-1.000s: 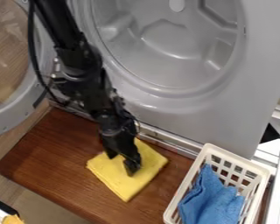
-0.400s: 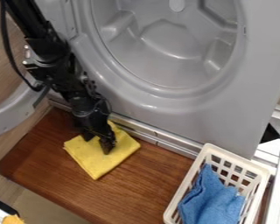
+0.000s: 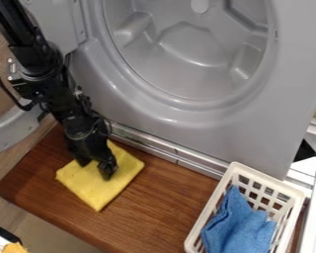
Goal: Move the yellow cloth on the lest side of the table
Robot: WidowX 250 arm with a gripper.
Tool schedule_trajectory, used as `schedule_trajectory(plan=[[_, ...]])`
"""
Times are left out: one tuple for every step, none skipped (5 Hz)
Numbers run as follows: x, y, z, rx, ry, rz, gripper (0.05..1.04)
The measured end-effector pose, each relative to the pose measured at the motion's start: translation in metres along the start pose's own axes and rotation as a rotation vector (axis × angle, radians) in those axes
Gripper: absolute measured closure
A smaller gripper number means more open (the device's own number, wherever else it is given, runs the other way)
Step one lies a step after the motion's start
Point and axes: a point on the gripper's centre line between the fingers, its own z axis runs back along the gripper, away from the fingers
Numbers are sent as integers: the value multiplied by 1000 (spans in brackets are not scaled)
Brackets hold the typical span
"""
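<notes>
Leftward across the wooden table (image 3: pixel 174 197), the yellow cloth (image 3: pixel 98 190) has slid together with the black gripper (image 3: pixel 97 169), and it lies flat on the left part, near the grey machine (image 3: pixel 167 113). The fingers stand apart, tips down on the cloth, not clenched, probably so they can press and drag it without bunching it up. The white basket (image 3: pixel 211 205), holding a blue cloth (image 3: pixel 236 227), sits well apart at the right, where it shouldn't hinder the slide.

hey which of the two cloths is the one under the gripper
The yellow cloth, lying flat on the wooden table; the blue cloth is crumpled in the white basket.
</notes>
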Motion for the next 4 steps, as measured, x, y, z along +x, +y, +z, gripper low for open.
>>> schedule_trajectory(plan=[[4,-9,11,-22,-33,-33,83],[8,-17,20,-32,-58,-56,83],[10,-22,43,-48,-109,-79,83],[0,-17,72,-50,-187,-68,83]])
